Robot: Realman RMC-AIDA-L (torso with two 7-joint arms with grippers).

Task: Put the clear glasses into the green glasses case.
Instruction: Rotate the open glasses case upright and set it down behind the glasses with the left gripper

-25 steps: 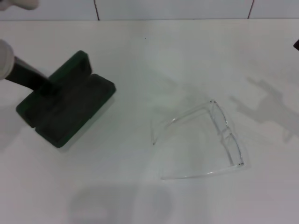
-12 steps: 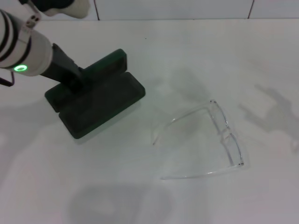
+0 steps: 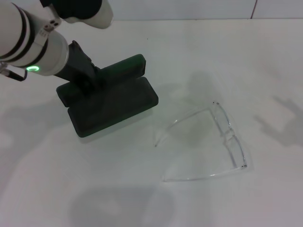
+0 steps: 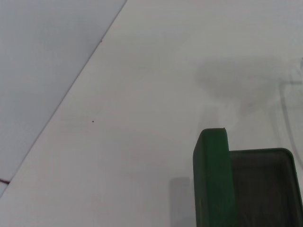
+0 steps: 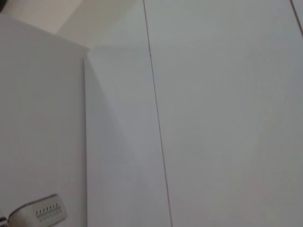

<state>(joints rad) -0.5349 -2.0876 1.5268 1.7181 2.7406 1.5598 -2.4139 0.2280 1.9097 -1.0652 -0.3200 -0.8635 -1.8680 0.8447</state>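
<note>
The green glasses case (image 3: 113, 101) is open at the left of the white table, its lid toward the back and its dark lining facing up. My left gripper (image 3: 87, 78) is shut on the case's lid, near the middle of its back edge, with the white arm reaching in from the upper left. The left wrist view shows the lid edge and part of the lined tray of the case (image 4: 246, 189). The clear glasses (image 3: 227, 135) lie unfolded on the table to the right of the case, apart from it, their arms pointing left. My right gripper is out of view.
The white table (image 3: 213, 56) runs back to a tiled wall (image 3: 175, 8). A shadow of the right arm falls at the table's right edge. The right wrist view shows wall panels and part of a white device at the lower left.
My left arm has carried the open case rightward and a little toward the middle of the table, closer to the glasses. The glasses have not moved. The right arm's shadow has slid right.
</note>
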